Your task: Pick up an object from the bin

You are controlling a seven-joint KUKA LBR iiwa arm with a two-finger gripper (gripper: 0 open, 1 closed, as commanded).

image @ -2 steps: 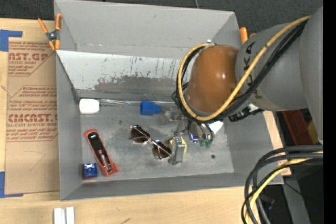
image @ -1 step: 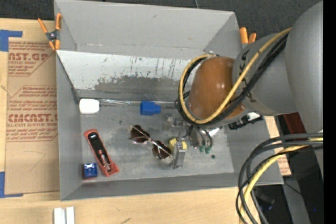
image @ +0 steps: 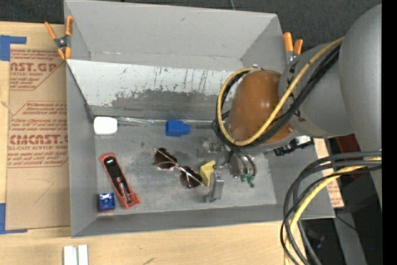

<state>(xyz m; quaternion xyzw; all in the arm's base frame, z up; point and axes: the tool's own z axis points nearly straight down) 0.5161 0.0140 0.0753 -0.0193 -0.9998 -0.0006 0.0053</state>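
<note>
My gripper [image: 218, 182] hangs low over the bin's front right part, under the orange wrist cover. A small yellow piece [image: 207, 170] lies right against its left side; whether it is gripped I cannot tell. A pair of sunglasses [image: 176, 166] with dark brownish lenses lies just left of the gripper, one lens close to the yellow piece.
A blue block [image: 177, 128] and a white rounded block [image: 105, 126] lie along the foot of the back wall. A red-edged pack holding a black tool [image: 118, 180] and a small blue piece [image: 106, 201] lie at the front left. The arm and cables cover the bin's right side.
</note>
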